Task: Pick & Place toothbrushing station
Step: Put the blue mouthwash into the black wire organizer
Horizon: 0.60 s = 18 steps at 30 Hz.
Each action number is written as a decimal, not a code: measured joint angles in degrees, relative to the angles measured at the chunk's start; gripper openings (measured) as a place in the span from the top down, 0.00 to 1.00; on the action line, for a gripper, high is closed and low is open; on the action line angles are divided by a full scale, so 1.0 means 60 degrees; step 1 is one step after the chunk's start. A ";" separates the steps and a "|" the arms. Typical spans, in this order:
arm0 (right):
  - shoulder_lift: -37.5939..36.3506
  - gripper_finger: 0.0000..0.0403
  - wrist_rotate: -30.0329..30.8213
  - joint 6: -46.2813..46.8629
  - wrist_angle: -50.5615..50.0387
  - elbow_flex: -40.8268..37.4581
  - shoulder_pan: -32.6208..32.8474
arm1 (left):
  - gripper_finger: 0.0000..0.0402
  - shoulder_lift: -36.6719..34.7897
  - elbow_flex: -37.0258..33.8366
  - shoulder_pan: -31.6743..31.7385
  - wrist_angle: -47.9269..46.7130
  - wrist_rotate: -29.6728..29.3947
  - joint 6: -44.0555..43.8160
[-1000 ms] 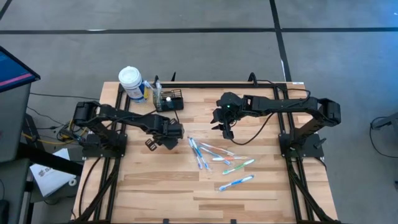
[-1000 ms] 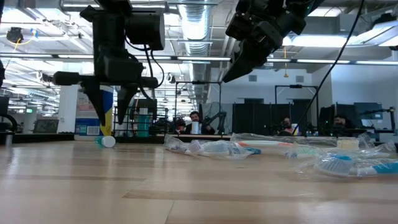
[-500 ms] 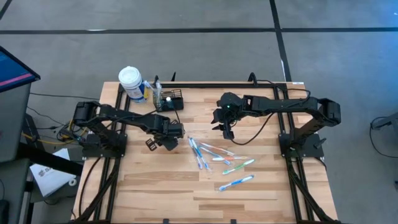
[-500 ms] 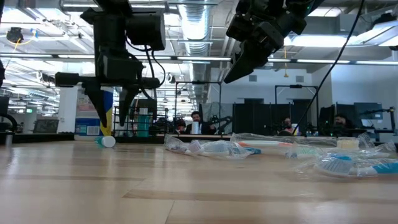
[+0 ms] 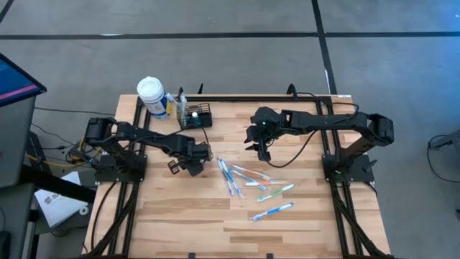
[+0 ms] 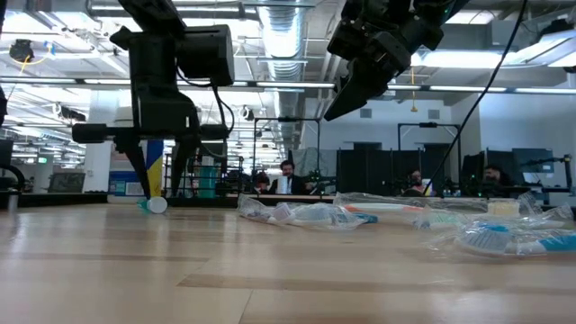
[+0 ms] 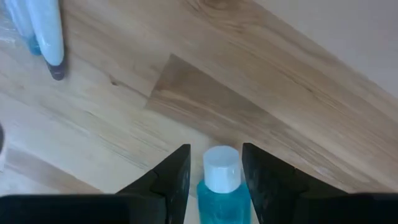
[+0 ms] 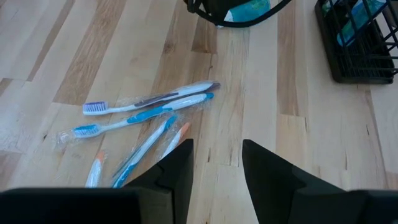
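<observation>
Black mesh marks the landmark, the caddy (image 5: pixel 195 116), which stands at the far edge of the table (image 5: pixel 215 216) with a few things upright in it; a large white-capped tub (image 5: pixel 151 92) stands just to its left, at the table's far left corner; nearer than the caddy and slightly left of it, the left gripper (image 5: pixel 175 166) hangs low over the wood, its fingers (image 7: pixel 174 180) parted with a small teal bottle (image 7: pixel 221 183) and its white cap lying between them, though whether the pads touch the bottle cannot be told; in the low view that gripper (image 6: pixel 157 184) points straight down with the bottle's cap (image 6: pixel 157 205) showing on the table beside its tips; to the right of the caddy and nearer, a scatter of wrapped toothbrushes (image 5: pixel 248 183) lies on the boards, blue, green and white; further right of the caddy, the right gripper (image 5: pixel 260 147) hovers above the table beyond the toothbrushes, its fingers (image 8: pixel 177 168) spread apart and holding nothing; its wrist view shows the caddy (image 8: pixel 357 43) well apart from it.
</observation>
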 joint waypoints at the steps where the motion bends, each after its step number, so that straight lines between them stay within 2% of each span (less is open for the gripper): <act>1: 0.0000 0.68 0.0000 0.0000 0.0003 0.0000 0.0000 | 0.66 0.0043 -0.0004 0.0046 0.0003 0.0081 0.0001; 18: 0.0000 0.68 0.0000 -0.0106 0.0003 0.0000 0.0000 | 0.66 0.0043 -0.0749 0.0421 0.0747 0.0294 0.0040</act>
